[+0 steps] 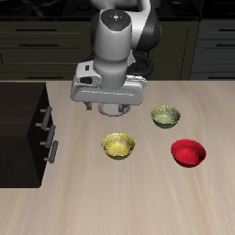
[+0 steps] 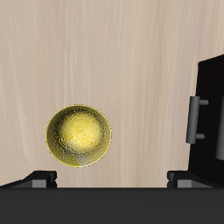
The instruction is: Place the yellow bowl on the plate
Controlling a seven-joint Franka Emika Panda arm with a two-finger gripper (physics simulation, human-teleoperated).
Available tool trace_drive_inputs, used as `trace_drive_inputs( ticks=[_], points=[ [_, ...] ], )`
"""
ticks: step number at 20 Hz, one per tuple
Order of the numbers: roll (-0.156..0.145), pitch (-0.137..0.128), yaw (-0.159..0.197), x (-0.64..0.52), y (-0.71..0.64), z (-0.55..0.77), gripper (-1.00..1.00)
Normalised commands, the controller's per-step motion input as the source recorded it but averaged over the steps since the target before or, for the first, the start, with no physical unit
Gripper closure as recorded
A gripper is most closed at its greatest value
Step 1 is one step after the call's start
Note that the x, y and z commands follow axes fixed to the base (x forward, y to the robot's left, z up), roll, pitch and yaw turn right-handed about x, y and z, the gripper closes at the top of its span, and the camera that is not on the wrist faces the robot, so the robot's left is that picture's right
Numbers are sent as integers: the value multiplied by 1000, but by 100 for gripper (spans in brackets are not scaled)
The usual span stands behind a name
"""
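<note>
The yellow bowl sits upright on the wooden table, nearer the front edge than my gripper. In the wrist view the bowl lies below the gripper, off to one side of its centre line. The fingers stand wide apart and hold nothing. In the exterior view the gripper hangs above the table behind the bowl. The plate is partly hidden under the hand; much of its whitish centre and pinkish rim shows there.
An olive-green bowl and a red bowl stand beside the yellow bowl. A black cabinet with drawer handles fills one side of the table and also shows in the wrist view.
</note>
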Motion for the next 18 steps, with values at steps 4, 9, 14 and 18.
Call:
trace_drive_inputs(
  ticks=[4,9,14,18],
  points=[
    [16,12,-2,10,52,-120,-100],
    [7,2,-7,24,21,-98,-100],
    [3,-3,-5,36,36,-174,-100],
    [8,14,-5,4,22,-137,-100]
  ],
)
